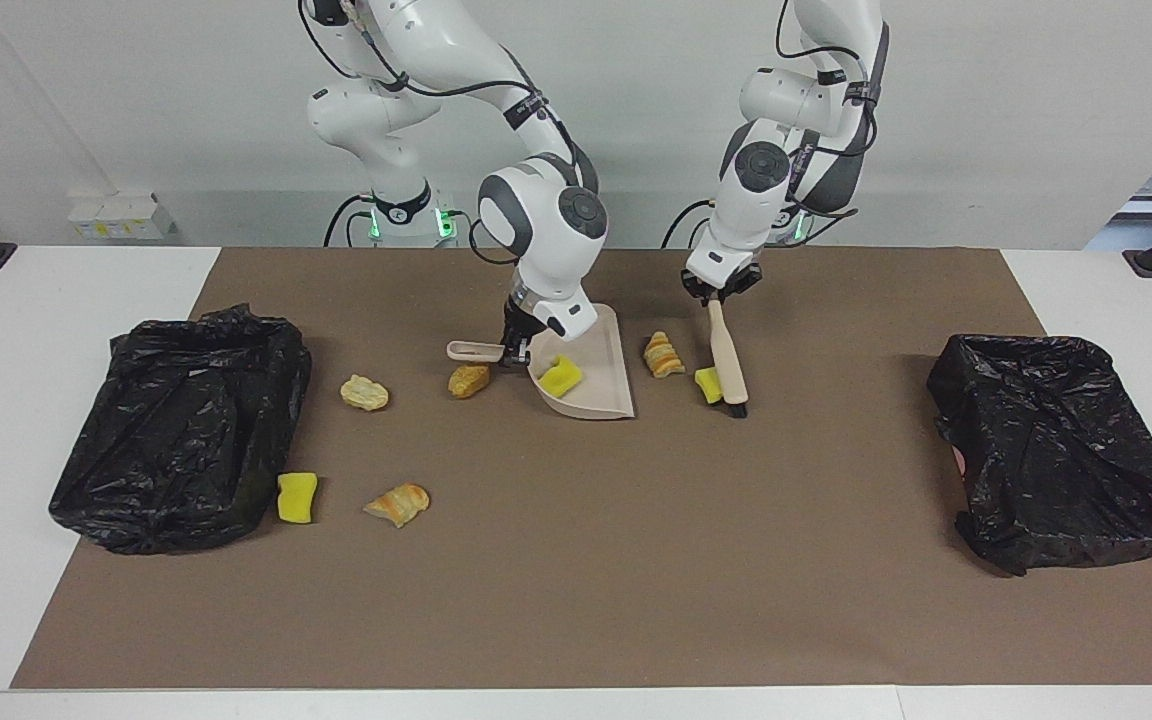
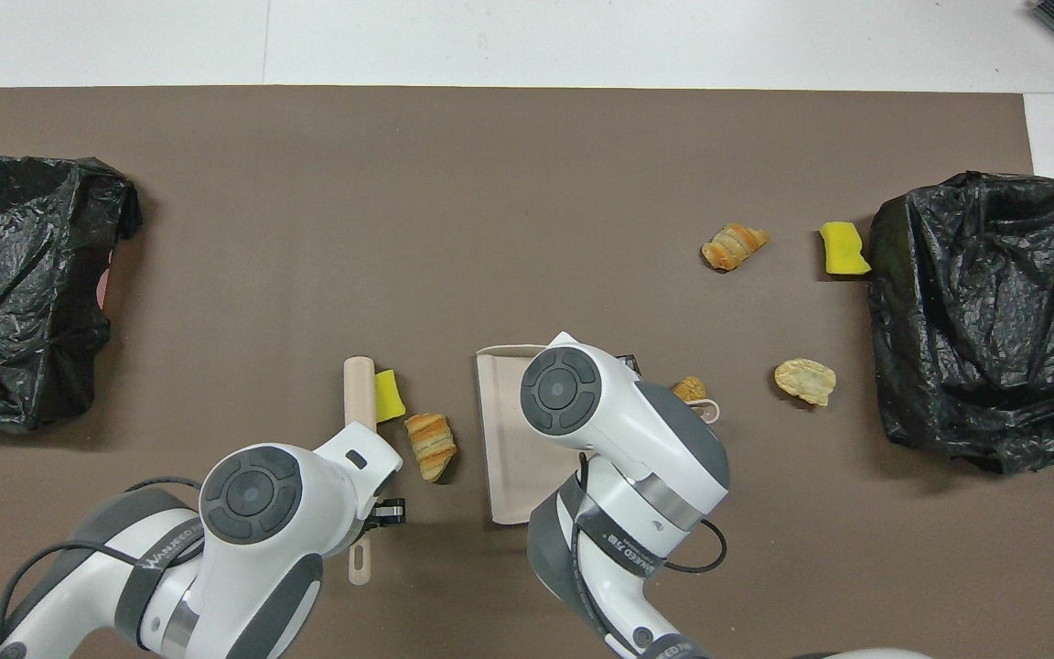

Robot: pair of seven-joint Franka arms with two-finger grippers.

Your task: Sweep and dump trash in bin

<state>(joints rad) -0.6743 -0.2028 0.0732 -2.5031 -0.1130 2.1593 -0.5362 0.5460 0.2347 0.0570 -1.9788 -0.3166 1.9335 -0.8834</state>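
Facing view showed left hand (image 1: pixel 719 296) clamped on brush (image 1: pixel 727 357) beside yellow sponge chunk (image 1: pixel 707 385), right hand (image 1: pixel 516 350) clamped on dustpan (image 1: pixel 600 385)

Crinkled glossy black plastic bags (image 1: pixel 181 430), a matt brown mat (image 1: pixel 576 560), spongy yellow chunks (image 1: pixel 297 497).

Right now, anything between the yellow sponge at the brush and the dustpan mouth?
Yes. A croissant piece lies on the mat between the yellow sponge beside the brush in the left gripper and the dustpan in the right gripper. Nothing else is visible there.
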